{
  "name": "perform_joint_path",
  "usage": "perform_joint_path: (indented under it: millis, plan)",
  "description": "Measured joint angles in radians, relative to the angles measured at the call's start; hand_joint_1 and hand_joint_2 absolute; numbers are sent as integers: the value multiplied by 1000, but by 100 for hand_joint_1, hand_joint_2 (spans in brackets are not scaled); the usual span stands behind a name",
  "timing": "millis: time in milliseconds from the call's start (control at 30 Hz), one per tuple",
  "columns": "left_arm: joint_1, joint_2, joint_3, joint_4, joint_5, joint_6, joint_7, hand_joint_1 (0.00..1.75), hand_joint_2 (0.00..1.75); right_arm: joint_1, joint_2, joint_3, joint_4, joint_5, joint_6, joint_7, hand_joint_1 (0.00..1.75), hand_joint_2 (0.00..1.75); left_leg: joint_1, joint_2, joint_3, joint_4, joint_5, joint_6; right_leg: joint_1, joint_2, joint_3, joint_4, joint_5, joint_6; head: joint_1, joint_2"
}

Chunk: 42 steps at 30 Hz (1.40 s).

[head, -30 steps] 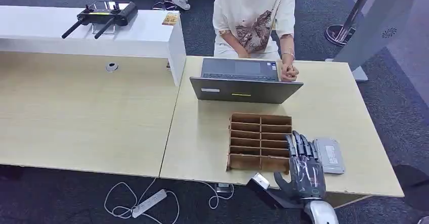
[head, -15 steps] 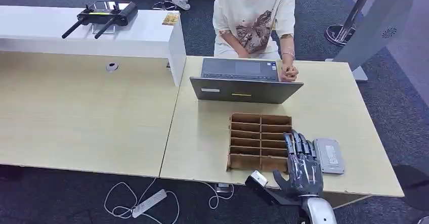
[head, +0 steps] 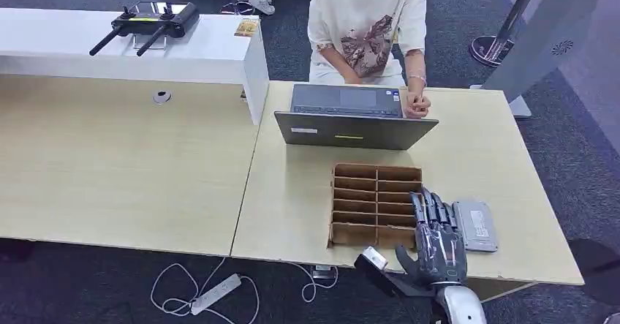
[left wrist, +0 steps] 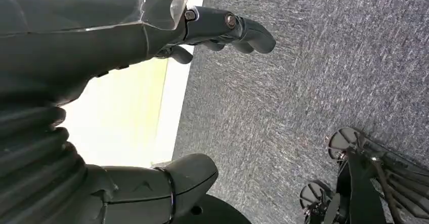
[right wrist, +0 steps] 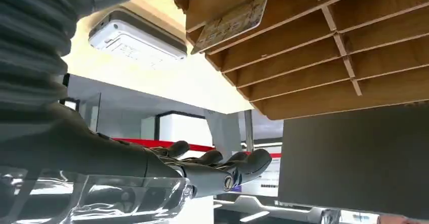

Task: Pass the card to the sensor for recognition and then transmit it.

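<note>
A brown wooden divider box stands on the light table, and a grey card sensor lies just to its right. My right hand hovers flat over the box's near right corner, fingers stretched out and holding nothing. In the right wrist view a card leans in one slot of the box, with the sensor beside it and my right hand apart from both. My left hand hangs by the table edge over grey carpet, fingers loosely bent and empty.
An open laptop stands beyond the box, and a person in a white shirt sits behind it with a hand at its right corner. A controller lies on the white counter at the back left. A power strip lies on the floor.
My right hand has moved slightly forward and to the left over the last second. Nothing else has moved.
</note>
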Motion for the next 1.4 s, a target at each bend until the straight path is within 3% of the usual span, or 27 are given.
perform_joint_path:
  millis: [167, 200, 233, 467, 533, 600, 633, 667, 700, 733, 767, 800, 833, 867, 933, 967, 1000, 1067, 1100, 1400]
  plan:
    - [0, 0, 0, 0, -8, -3, -1, 0, 175, 7, 0, -8, 0, 0, -1, 2, 24, 175, 0, 0, 0, 0, 0, 0, 0, 0, 0, 0, 0, 0, 0, 0]
    - [0, 0, 0, 0, -10, -3, 0, 0, 175, 9, 0, -9, 0, 0, -1, 2, 56, 175, 0, 0, 0, 0, 0, 0, 0, 0, 0, 0, 0, 0, 0, 0]
    - [0, 0, 0, 0, -10, -4, -1, 0, 175, 11, 0, -10, 0, 0, -1, 2, 63, 175, 0, 0, 0, 0, 0, 0, 0, 0, 0, 0, 0, 0, 0, 0]
    - [0, 0, -1, 0, -19, -18, -10, 0, 175, 29, 0, -28, 0, -1, 9, 27, 65, 175, 0, 0, 0, 0, 0, 0, 0, 0, 0, 0, 0, 0, 0, 0]
    - [0, 1, -2, 0, -20, -19, -10, 0, 175, 33, 0, -31, 0, -1, 10, 29, 75, 175, 0, 0, 0, 0, 0, 0, 0, 0, 0, 0, 0, 0, 0, 0]
    - [0, 1, -2, 0, -21, -19, -10, 0, 175, 34, 0, -32, 0, -2, 10, 30, 99, 175, 0, 0, 0, 0, 0, 0, 0, 0, 0, 0, 0, 0, 0, 0]
    - [0, 1, -2, 0, -21, -19, -11, 0, 175, 35, 0, -32, 0, -2, 10, 30, 93, 175, 0, 0, 0, 0, 0, 0, 0, 0, 0, 0, 0, 0, 0, 0]
    - [0, 1, -2, 0, -21, -19, -11, 0, 175, 35, 0, -32, 0, -3, 10, 33, 115, 175, 0, 0, 0, 0, 0, 0, 0, 0, 0, 0, 0, 0, 0, 0]
    - [0, 1, -2, 0, -21, -19, -11, 0, 175, 36, 0, -33, 0, -4, 12, 37, 120, 175, 0, 0, 0, 0, 0, 0, 0, 0, 0, 0, 0, 0, 0, 0]
    - [0, 0, -2, 0, -21, -19, -11, 0, 175, 36, 0, -33, 0, -4, 16, 38, 112, 175, 0, 0, 0, 0, 0, 0, 0, 0, 0, 0, 0, 0, 0, 0]
    - [0, 0, -2, 0, -21, -19, -11, 0, 175, 36, 0, -33, 0, -4, 18, 39, 79, 175, 0, 0, 0, 0, 0, 0, 0, 0, 0, 0, 0, 0, 0, 0]
    - [0, 0, -2, 0, -21, -21, -11, 0, 175, 35, 0, -33, 0, -4, 19, 40, 31, 175, 0, 0, 0, 0, 0, 0, 0, 0, 0, 0, 0, 0, 0, 0]
    - [0, 0, -2, 0, -21, -21, -10, 0, 175, 35, 0, -33, 0, -4, 22, 41, 23, 175, 0, 0, 0, 0, 0, 0, 0, 0, 0, 0, 0, 0, 0, 0]
    - [0, 0, -2, 0, -21, -21, -9, 0, 175, 35, 0, -33, 0, -4, 27, 42, 30, 175, 0, 0, 0, 0, 0, 0, 0, 0, 0, 0, 0, 0, 0, 0]
    - [0, 0, -2, 0, -21, -21, -9, 0, 175, 35, 0, -33, 0, -4, 29, 43, 63, 175, 0, 0, 0, 0, 0, 0, 0, 0, 0, 0, 0, 0, 0, 0]
    - [0, 0, -2, 0, -20, -21, -9, 0, 175, 35, 0, -33, 0, -4, 29, 43, 66, 175, 0, 0, 0, 0, 0, 0, 0, 0, 0, 0, 0, 0, 0, 0]
    - [0, 0, -2, 0, -19, -21, -9, 0, 175, 34, 0, -33, 1, -4, 29, 43, 63, 175, 0, 0, 0, 0, 0, 0, 0, 0, 0, 0, 0, 0, 0, 0]
    - [0, 0, -2, 0, -19, -21, -9, 0, 175, 34, 0, -33, 3, -5, 29, 43, 33, 175, 0, 0, 0, 0, 0, 0, 0, 0, 0, 0, 0, 0, 0, 0]
    - [0, 0, -2, 0, -18, -21, -9, 0, 175, 33, 0, -33, 5, -6, 29, 43, 30, 175, 0, 0, 0, 0, 0, 0, 0, 0, 0, 0, 0, 0, 0, 0]
    - [0, 0, -2, 0, -18, -20, -9, 0, 175, 19, -3, -33, 24, -22, 28, 33, 21, 175, 0, 0, 0, 0, 0, 0, 0, 0, 0, 0, 0, 0, 0, 0]
